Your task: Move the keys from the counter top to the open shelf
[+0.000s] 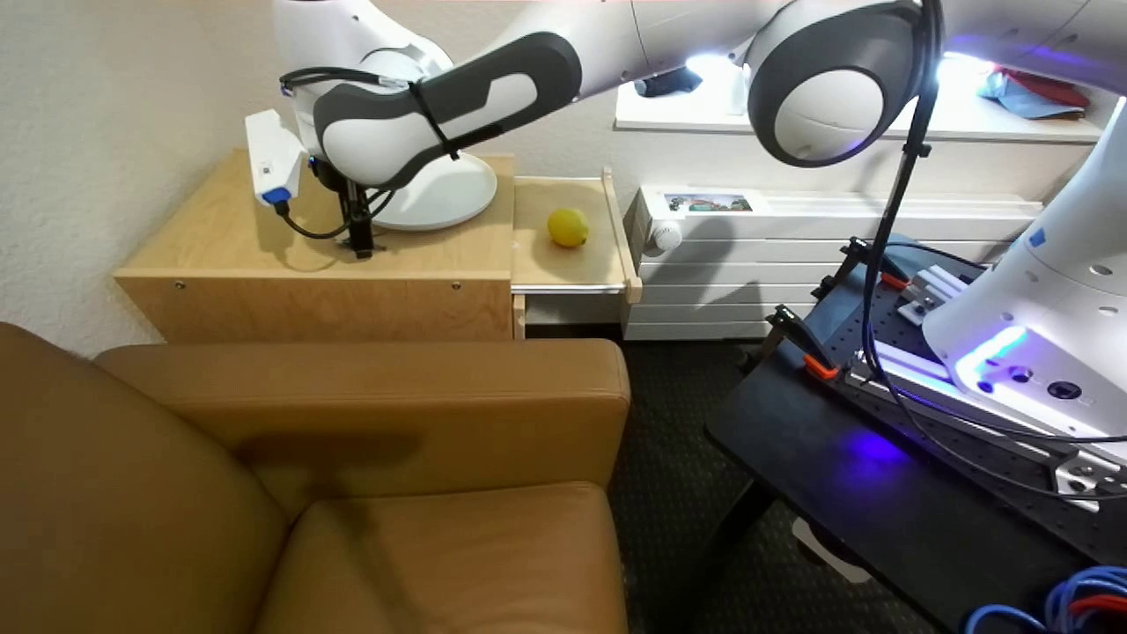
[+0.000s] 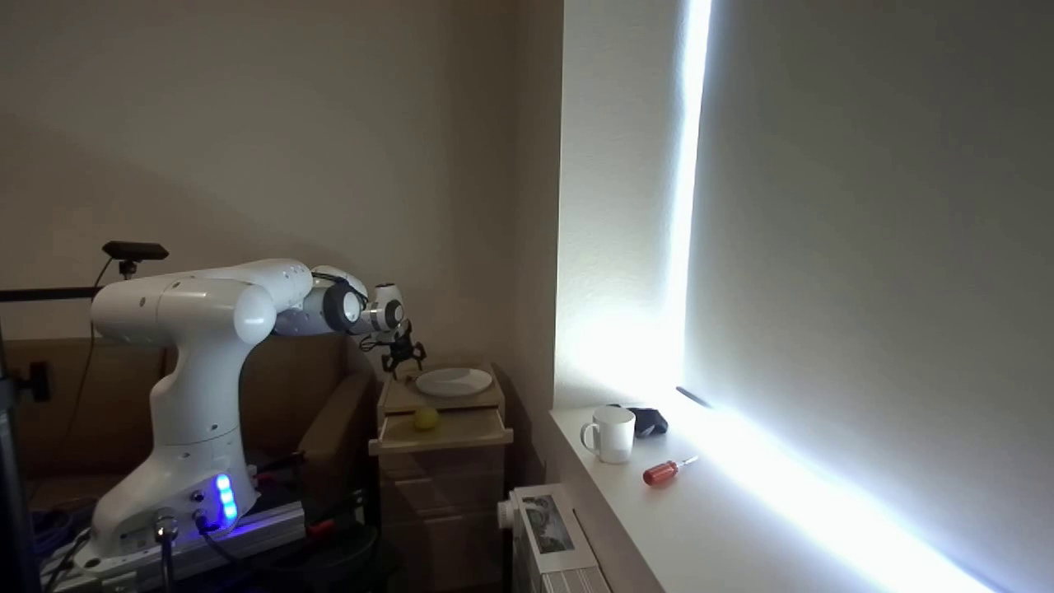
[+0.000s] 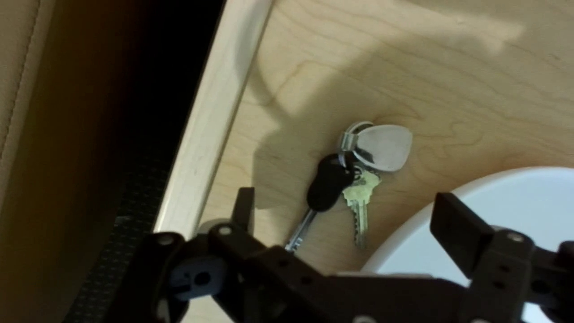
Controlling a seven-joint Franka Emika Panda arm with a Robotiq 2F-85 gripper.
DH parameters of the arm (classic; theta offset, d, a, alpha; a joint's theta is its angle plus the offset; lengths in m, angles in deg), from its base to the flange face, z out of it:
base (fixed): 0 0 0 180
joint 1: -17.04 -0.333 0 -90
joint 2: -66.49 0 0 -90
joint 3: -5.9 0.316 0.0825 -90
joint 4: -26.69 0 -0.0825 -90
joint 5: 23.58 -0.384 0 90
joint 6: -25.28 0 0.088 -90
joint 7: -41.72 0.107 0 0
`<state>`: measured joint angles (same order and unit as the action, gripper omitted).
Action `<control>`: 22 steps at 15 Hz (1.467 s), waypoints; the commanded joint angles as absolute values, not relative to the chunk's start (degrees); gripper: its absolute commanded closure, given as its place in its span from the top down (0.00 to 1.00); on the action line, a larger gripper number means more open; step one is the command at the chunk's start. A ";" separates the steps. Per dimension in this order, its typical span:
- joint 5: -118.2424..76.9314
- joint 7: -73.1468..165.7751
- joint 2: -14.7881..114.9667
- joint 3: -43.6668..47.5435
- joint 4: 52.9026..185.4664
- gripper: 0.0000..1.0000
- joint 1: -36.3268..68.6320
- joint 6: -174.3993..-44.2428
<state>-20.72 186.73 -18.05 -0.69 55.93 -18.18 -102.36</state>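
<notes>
The keys lie on the tan wooden counter top in the wrist view: a black-headed key, a brass key and a silver tag on a ring. My gripper is open and empty, one finger on each side of the keys' lower part, the right finger over the plate's edge. In both exterior views the gripper points down at the counter top. The keys are too small to make out surely there. The open shelf is a pulled-out drawer-like board beside the counter top.
A white plate lies close beside the keys. A yellow ball sits on the open shelf. The brown couch stands along the cabinet's front. A white radiator stands beyond the shelf.
</notes>
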 commanded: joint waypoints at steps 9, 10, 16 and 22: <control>-21.71 182.64 -18.02 5.60 57.19 1.00 -14.87 -95.46; -22.18 181.33 -18.02 6.57 57.15 1.00 -14.45 -94.94; -23.95 177.33 -18.01 8.91 57.12 1.00 -13.46 -93.49; -23.63 178.22 -18.02 8.64 57.34 1.00 -14.39 -95.16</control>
<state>-22.79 178.83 -18.02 7.74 56.28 -13.54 -95.44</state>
